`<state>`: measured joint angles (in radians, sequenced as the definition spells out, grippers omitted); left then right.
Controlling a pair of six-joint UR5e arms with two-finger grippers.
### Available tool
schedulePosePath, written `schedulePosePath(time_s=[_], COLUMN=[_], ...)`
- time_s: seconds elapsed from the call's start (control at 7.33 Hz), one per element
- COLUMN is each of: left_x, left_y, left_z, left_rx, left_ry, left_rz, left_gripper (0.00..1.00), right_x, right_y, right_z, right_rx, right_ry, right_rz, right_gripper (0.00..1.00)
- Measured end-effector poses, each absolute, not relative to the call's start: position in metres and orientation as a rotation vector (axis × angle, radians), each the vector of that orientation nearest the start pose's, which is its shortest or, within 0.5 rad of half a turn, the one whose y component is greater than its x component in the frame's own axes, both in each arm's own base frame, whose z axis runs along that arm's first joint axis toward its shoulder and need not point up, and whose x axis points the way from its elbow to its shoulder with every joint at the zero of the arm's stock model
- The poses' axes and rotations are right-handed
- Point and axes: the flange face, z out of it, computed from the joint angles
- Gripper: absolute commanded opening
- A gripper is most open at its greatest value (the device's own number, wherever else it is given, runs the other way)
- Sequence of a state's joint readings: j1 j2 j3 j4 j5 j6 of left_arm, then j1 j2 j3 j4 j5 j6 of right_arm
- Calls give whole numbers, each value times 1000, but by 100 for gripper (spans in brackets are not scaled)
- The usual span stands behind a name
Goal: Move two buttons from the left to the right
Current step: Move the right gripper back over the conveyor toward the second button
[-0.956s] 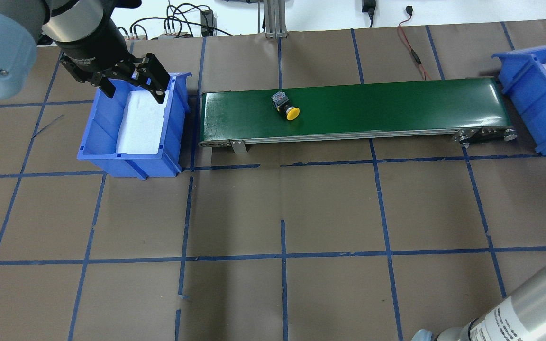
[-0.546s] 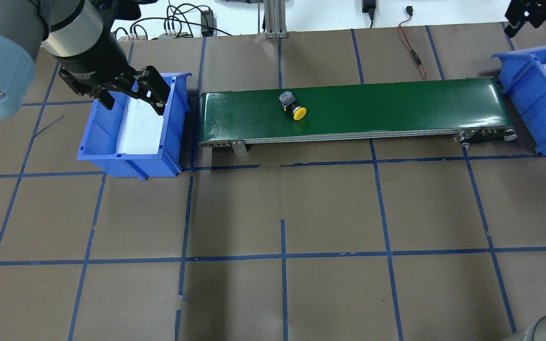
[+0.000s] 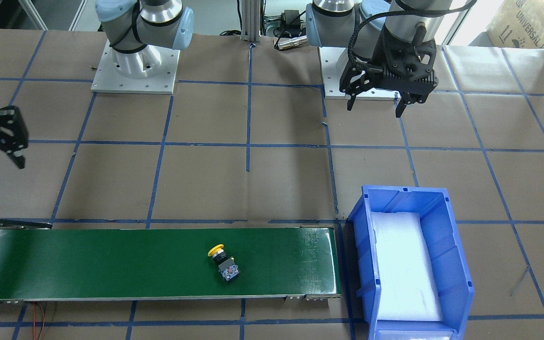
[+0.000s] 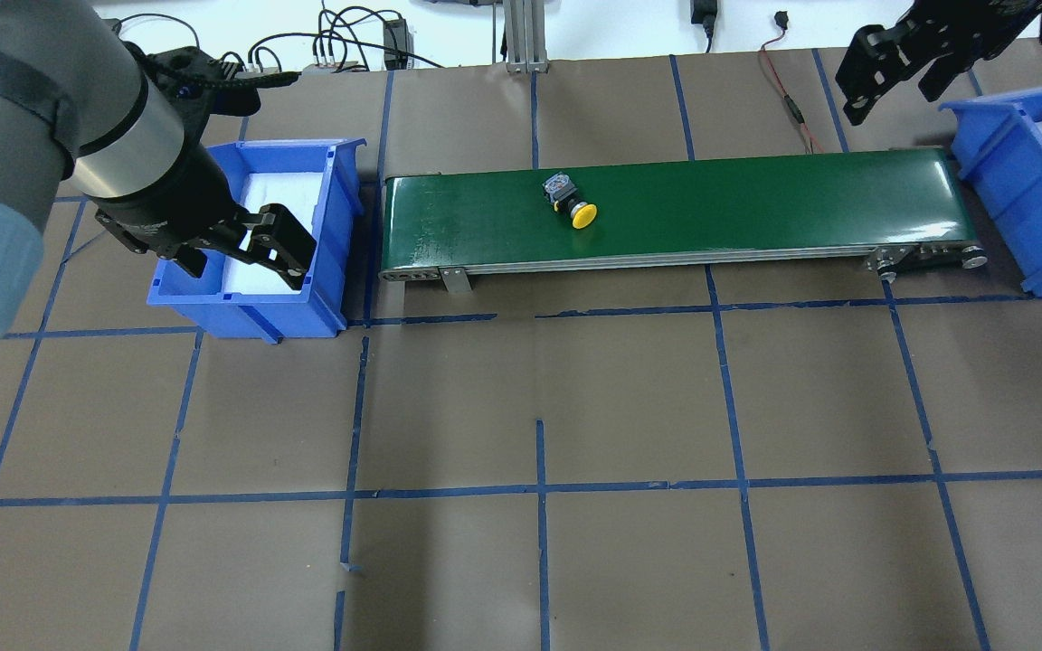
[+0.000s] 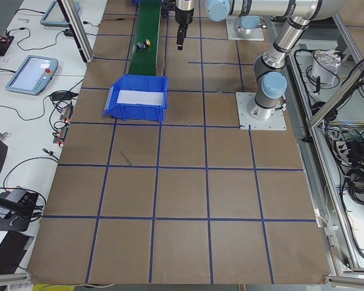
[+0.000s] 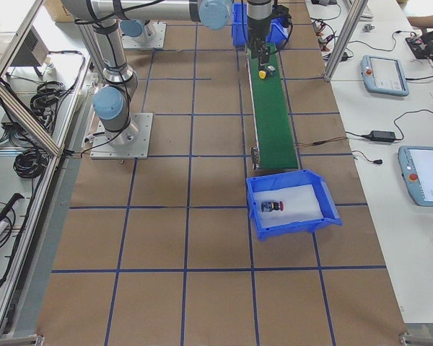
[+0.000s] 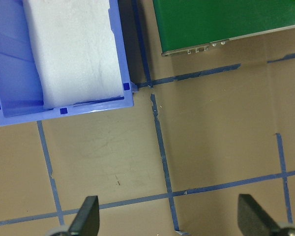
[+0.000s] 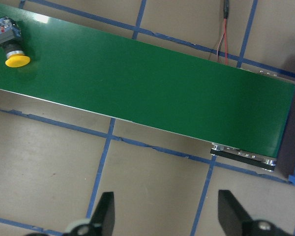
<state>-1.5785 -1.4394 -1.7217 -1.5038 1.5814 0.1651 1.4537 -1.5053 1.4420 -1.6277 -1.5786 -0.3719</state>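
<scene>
The yellow-capped button [image 4: 573, 203] lies on its side on the green conveyor belt [image 4: 756, 199], left of its middle. It also shows in the front view [image 3: 222, 262] and the right wrist view [image 8: 10, 44]. The red-capped button [image 6: 274, 207] lies in the right blue bin [image 6: 260, 216]. My left gripper [image 4: 241, 253] is open and empty, raised by the left blue bin's [image 4: 340, 208] near side. My right gripper [image 4: 892, 81] is open and empty, high near the belt's right end.
The left bin holds only white foam [image 3: 404, 264]. A red wire [image 4: 788, 99] lies behind the belt near my right gripper. The right bin [image 4: 1000, 172] stands past the belt's right end. Blue tape lines grid the brown table [image 4: 539, 407].
The yellow button has ridden rightward along the belt. My left gripper has drawn back toward the robot over the left bin. My right gripper has come into view at the top right, moving left.
</scene>
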Motion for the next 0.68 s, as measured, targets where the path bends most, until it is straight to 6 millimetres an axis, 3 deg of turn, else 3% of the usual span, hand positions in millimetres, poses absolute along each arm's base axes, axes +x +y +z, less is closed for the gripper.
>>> schedulePosePath(time_s=[0.27,0.68], left_x=[-135,-135], left_y=[-443,-442], left_z=[479,475], left_rx=[269,270], left_ry=[3115,3115], left_rz=[-70,-61], left_gripper=[100,100], right_x=[105,127], right_y=[-524,-518], right_z=[525,525], right_rx=[-269,-144], right_ry=[3153,3144], right_rz=[-192,-199], right_gripper=[100,100])
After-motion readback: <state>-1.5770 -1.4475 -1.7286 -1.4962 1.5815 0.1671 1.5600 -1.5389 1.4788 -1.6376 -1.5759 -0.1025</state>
